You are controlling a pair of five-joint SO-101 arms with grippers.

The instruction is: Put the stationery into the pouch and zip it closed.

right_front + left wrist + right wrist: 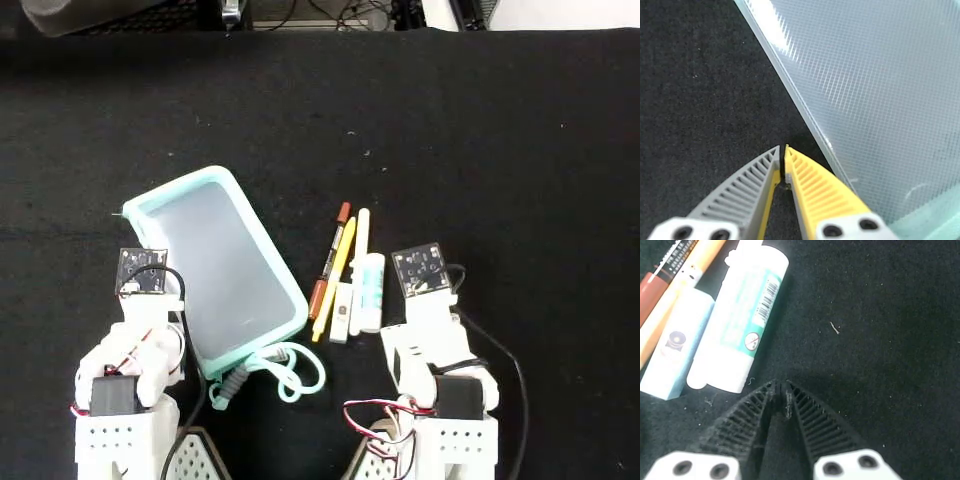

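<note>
Both end effectors closed and holding nothing; pouch and stationery near the counter's near edge.
Room to move: the counter from its far edge down to the items, and out toward the right edge. The pouch lies flat and angled by the near-left corner, with its cord trailing at the near end. The pens, glue stick and eraser sit bundled just beside it, mid near edge. The left end effector has its tips together over the cloth, just beside the pouch's edge. The right end effector has its tips together, just beside the glue stick's end.

White arms (black cables), yellow-and-grey ribbed left hand.
</note>
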